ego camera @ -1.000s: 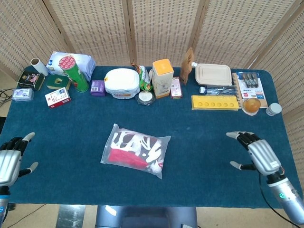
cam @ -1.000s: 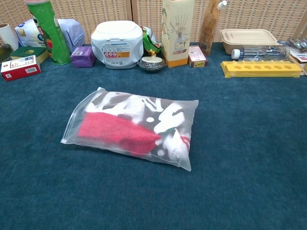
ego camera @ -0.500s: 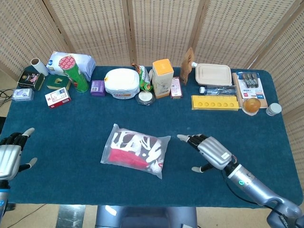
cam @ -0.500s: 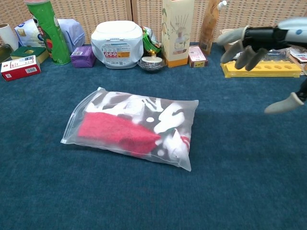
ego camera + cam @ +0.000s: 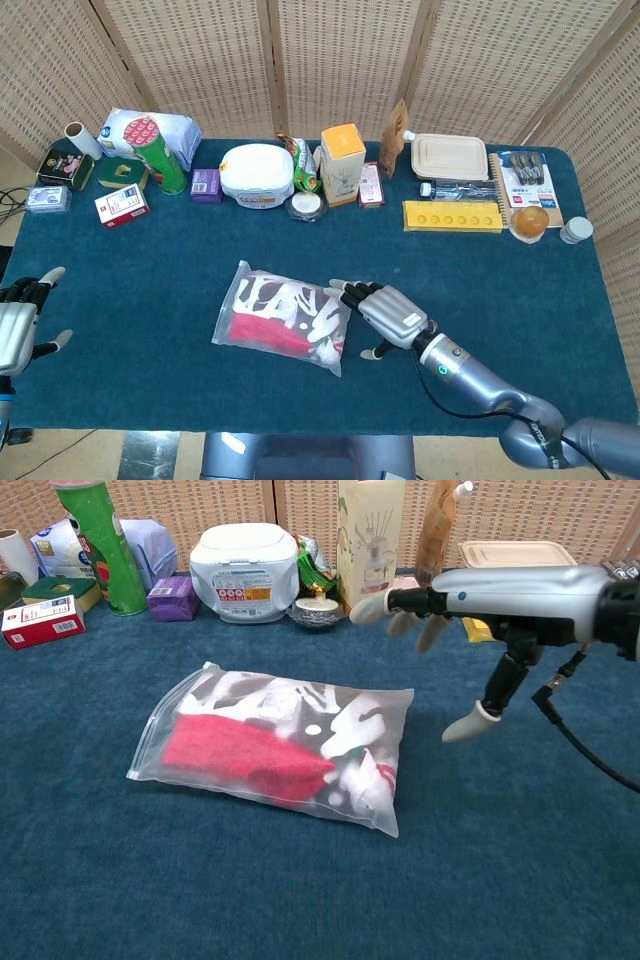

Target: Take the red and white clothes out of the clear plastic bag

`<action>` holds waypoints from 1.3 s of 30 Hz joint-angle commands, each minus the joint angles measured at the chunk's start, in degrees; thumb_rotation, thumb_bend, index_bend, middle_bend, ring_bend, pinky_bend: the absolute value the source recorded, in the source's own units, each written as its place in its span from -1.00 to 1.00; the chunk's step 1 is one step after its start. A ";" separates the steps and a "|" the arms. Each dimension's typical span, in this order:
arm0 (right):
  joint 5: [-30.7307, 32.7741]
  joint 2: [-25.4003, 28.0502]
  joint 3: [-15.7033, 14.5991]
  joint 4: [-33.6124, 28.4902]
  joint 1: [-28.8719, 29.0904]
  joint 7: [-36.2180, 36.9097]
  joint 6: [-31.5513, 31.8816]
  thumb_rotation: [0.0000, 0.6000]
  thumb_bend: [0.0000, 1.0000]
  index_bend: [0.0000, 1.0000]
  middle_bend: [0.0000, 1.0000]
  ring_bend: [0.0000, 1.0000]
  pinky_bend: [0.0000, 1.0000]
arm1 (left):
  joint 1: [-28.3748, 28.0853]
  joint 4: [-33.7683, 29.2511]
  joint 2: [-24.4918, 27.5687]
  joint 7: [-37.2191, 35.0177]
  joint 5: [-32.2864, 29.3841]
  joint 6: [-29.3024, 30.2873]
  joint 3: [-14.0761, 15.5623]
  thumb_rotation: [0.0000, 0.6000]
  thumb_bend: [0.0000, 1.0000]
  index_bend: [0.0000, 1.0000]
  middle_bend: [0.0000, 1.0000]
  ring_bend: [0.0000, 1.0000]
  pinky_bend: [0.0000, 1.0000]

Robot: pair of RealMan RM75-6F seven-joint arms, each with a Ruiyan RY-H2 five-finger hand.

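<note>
The clear plastic bag [image 5: 285,316] [image 5: 275,745] lies flat in the middle of the blue table, with the red and white clothes [image 5: 270,328] [image 5: 245,752] inside it. My right hand [image 5: 385,313] [image 5: 470,610] hovers just off the bag's right edge, fingers spread and holding nothing; its fingertips [image 5: 340,286] reach over the bag's corner, contact unclear. My left hand [image 5: 18,333] stays open at the table's left edge, far from the bag, and appears only in the head view.
A row of items lines the back: green can [image 5: 160,155], white tub [image 5: 257,176], orange-topped box [image 5: 342,164], yellow tray [image 5: 452,216], lidded food container [image 5: 449,157], red-white box [image 5: 122,205]. Blue cloth [image 5: 500,290] lies bare around the bag.
My right hand has swept left across the table from the right edge to the bag's right side. The left hand has slid slightly further left. The bag has not moved.
</note>
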 commanded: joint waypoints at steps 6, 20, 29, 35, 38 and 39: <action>13.79 -6.11 1.65 1.53 6.05 -12.86 -3.43 1.00 -0.88 -1.00 -0.99 -0.82 -0.67 | 0.06 0.85 -0.09 -1.12 -0.19 0.01 0.08 0.96 -0.68 -0.69 -0.34 -0.51 -0.35; 33.65 -12.72 -0.32 4.63 14.87 -27.46 -1.21 1.00 -0.88 -1.00 -0.99 -0.82 -0.68 | 0.73 2.56 0.32 -3.71 -0.35 0.52 0.39 0.96 -0.68 -0.68 -0.34 -0.51 -0.35; 44.37 -16.28 -3.14 5.92 21.06 -35.90 0.96 1.00 -0.83 -1.00 -0.85 -0.67 -0.56 | 1.03 2.68 0.26 -4.09 -0.16 1.02 0.53 0.95 -0.68 -0.68 -0.34 -0.51 -0.35; 45.46 -18.58 -3.18 6.00 22.77 -38.26 5.60 1.00 -0.60 -0.60 -0.45 -0.08 -0.06 | 1.30 2.73 0.34 -4.16 -0.20 1.45 0.52 0.96 -0.68 -0.68 -0.34 -0.51 -0.35; 42.70 -19.45 -3.29 6.75 22.17 -37.30 7.13 1.00 -0.52 -0.27 -0.17 0.28 0.18 | 1.31 2.88 0.19 -4.29 -0.23 1.32 0.60 0.94 -0.68 -0.68 -0.34 -0.51 -0.35; 41.57 -19.65 -3.43 7.09 21.94 -36.90 7.33 1.00 -0.50 -0.17 -0.08 0.38 0.24 | 1.30 2.89 0.14 -4.36 -0.21 1.26 0.64 0.95 -0.68 -0.68 -0.34 -0.51 -0.35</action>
